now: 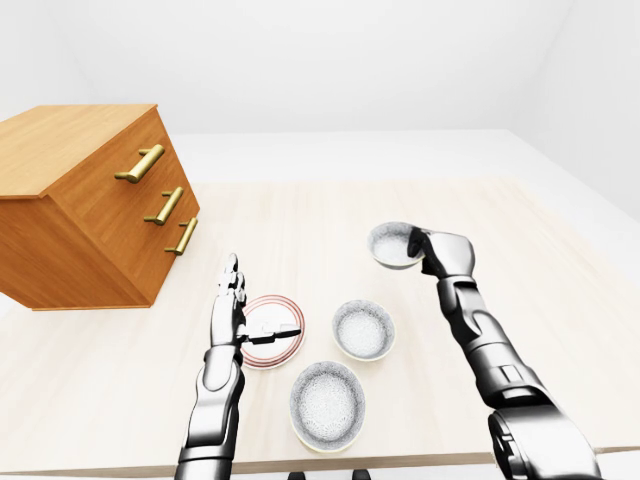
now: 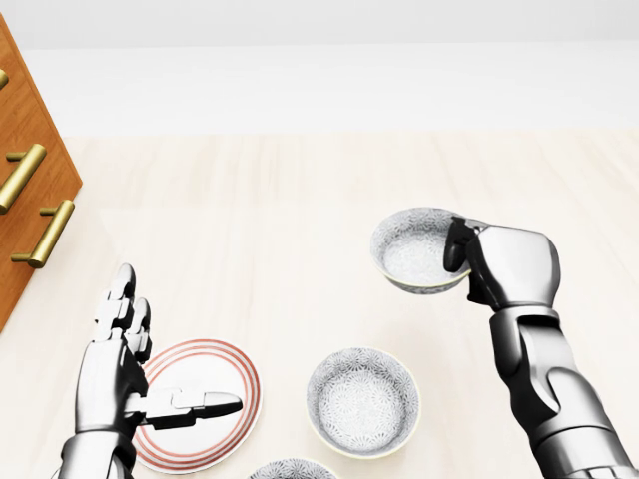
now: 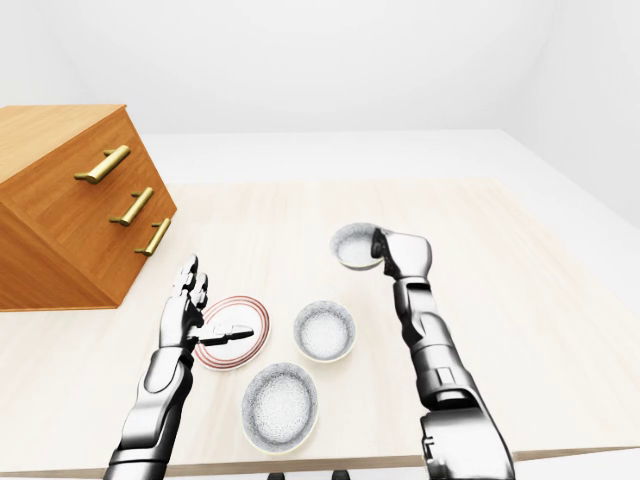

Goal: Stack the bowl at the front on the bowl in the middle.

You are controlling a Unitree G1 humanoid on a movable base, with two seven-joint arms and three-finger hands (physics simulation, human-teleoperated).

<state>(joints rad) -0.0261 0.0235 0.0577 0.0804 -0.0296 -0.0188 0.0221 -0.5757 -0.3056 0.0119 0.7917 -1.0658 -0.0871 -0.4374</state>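
Note:
Three speckled white bowls show on the pale wooden table. My right hand [image 2: 461,257] is shut on the rim of one bowl [image 2: 414,249], thumb inside it, holding it tilted a little above the table at the centre right of the head view. A second bowl [image 2: 362,399] sits on the table below and left of the held one. The third bowl [image 1: 327,405] lies lowest in the left-eye view, near the table's bottom edge. My left hand [image 2: 165,359] stands open over the left part of a plate, fingers pointing up and thumb pointing right, holding nothing.
A white plate with red rings [image 2: 238,384] lies left of the second bowl, under my left hand. A wooden chest of drawers with brass handles [image 1: 90,210] stands at the upper left. The table's near edge [image 1: 420,462] runs along the bottom of the left-eye view.

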